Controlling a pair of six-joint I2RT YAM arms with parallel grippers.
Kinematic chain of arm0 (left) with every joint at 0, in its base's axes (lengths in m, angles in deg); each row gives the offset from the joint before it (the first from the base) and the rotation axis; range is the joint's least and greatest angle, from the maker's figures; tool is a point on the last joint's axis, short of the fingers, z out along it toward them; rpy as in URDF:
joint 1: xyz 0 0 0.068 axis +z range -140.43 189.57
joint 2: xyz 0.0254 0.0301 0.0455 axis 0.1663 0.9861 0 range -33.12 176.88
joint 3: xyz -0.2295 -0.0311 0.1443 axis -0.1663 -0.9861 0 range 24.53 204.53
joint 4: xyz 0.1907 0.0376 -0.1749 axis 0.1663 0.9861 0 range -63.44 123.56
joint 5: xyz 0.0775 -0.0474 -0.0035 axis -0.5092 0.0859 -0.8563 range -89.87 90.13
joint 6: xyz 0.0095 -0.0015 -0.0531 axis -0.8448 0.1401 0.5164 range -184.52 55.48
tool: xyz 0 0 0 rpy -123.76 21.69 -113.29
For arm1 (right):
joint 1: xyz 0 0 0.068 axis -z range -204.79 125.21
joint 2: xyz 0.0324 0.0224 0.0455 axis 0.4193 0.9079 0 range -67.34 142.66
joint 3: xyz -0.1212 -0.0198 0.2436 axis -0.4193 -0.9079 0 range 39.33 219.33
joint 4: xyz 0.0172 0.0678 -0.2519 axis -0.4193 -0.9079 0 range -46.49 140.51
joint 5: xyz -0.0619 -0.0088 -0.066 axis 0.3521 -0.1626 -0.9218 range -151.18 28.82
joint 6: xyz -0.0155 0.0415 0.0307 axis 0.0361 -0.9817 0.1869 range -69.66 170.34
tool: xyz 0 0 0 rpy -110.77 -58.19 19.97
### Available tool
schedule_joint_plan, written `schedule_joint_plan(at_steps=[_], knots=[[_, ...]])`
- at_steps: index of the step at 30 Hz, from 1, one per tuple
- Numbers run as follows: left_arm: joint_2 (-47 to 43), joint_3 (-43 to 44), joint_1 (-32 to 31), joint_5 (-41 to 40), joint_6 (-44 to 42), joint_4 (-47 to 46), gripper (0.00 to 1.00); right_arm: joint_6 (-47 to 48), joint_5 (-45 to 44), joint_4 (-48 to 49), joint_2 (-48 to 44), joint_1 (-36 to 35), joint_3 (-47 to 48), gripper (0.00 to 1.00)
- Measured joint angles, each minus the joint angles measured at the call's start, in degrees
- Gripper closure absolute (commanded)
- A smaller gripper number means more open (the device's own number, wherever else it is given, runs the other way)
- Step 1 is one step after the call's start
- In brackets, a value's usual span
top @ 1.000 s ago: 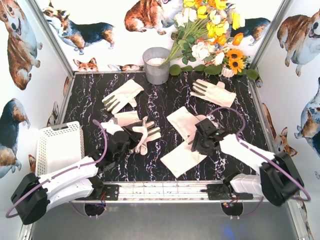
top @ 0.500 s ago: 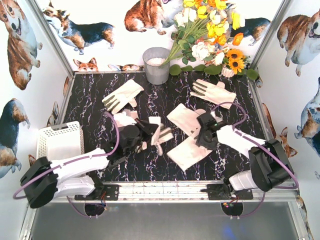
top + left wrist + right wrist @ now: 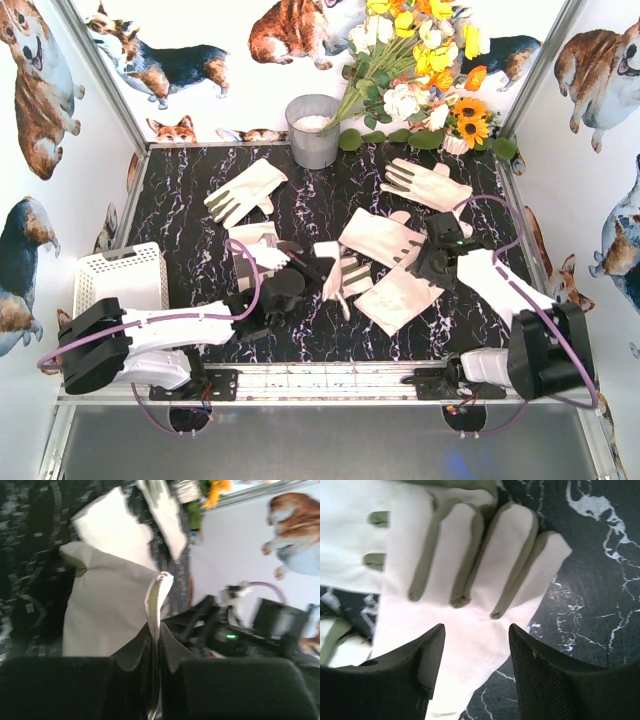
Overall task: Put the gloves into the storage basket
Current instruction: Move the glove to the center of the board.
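Gloves (image 3: 245, 190) lie spread over the bench (image 3: 180, 215) | left hand (image 3: 156, 640) clamped on the thin edge of the pinched glove (image 3: 159, 587), more gloves just ahead of it | right hand (image 3: 476, 640) fingers apart above the flat glove (image 3: 465, 580), cannot tell if touching | basket (image 3: 95, 300) well behind left hand, beside that arm's base

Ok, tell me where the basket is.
In the top view, the basket sits at the near left edge of the table, just behind the left arm.
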Motion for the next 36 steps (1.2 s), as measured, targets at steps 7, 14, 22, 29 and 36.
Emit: schedule_joint_plan(at_steps=[7, 14, 22, 29, 36], knots=[[-0.15, -8.33, 0.00, 4.87, 3.17, 8.31, 0.61, 3.02, 13.31, 0.00, -6.47, -0.02, 0.42, 0.42], [-12.63, -10.64, 0.02, 6.27, -1.09, 25.38, 0.33, 1.53, 25.07, 0.81, -13.22, -4.37, 0.17, 0.41], [-22.80, -5.14, 3.08, 3.61, -17.51, 39.95, 0.18, -7.37, 29.57, 6.23, -13.94, -15.63, -3.54, 0.41], [-17.33, 0.70, 13.94, 16.39, -36.92, 38.86, 0.17, -20.81, 30.93, 17.00, -13.81, -20.13, -11.89, 0.37], [-2.97, 3.61, 22.84, 31.06, -46.90, 35.10, 0.19, -27.32, 31.87, 23.45, -9.11, -23.69, -13.81, 0.37]])
